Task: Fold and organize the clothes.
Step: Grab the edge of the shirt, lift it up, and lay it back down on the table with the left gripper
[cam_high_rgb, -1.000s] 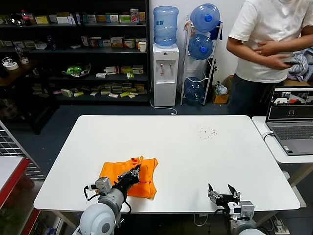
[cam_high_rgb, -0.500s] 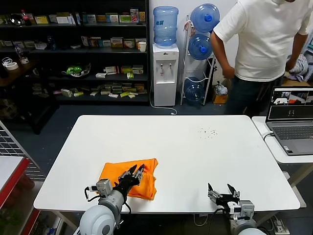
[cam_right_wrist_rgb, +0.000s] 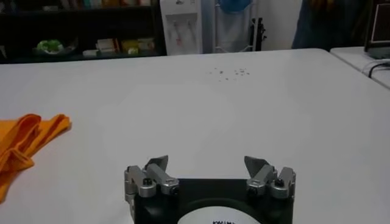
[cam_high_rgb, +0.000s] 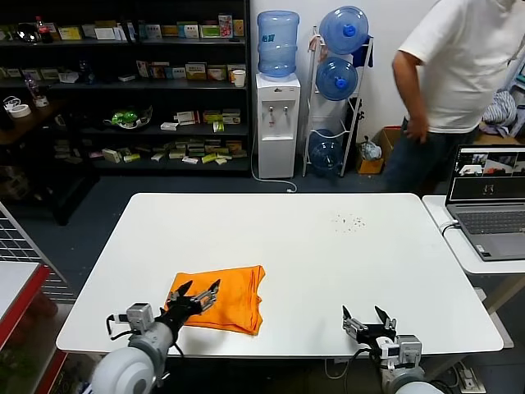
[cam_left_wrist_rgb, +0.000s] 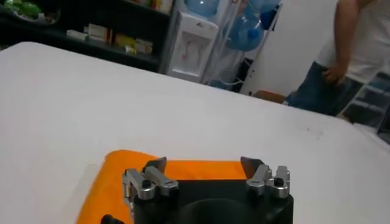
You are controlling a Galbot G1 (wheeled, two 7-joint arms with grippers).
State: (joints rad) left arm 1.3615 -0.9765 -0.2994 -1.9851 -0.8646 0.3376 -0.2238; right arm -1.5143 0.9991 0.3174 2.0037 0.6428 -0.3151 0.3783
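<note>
- Head view: we see the folded orange T-shirt [cam_high_rgb: 220, 296] lying flat on the white table [cam_high_rgb: 312, 254], near the edge closest to us. Our left gripper [cam_high_rgb: 195, 293] hangs over the shirt's near-left part with its fingers spread wide and nothing between them; whether the tips touch the cloth we cannot tell. The lettering and neck of the shirt are folded out of sight. Our right gripper [cam_high_rgb: 366, 316] sits well apart from the shirt at the table's near edge, fingers wide and empty. A person in a white T-shirt [cam_high_rgb: 459, 82] stands beyond the table, head cut off by the frame, and a laptop [cam_high_rgb: 489, 201] on a side table is partly cropped.
- Left wrist view: the left gripper [cam_left_wrist_rgb: 203, 163] shows both fingertips well apart, with the T-shirt [cam_left_wrist_rgb: 183, 170] just beyond and beneath them; the gripper body hides much of the cloth.
- Right wrist view: the right gripper [cam_right_wrist_rgb: 207, 163] stands wide open over bare table [cam_right_wrist_rgb: 244, 109]. Only a rumpled edge of the T-shirt [cam_right_wrist_rgb: 24, 143] shows, far off to the side and cut by the frame. Small dark specks [cam_right_wrist_rgb: 229, 72] lie well ahead; we cannot make out what they are.
</note>
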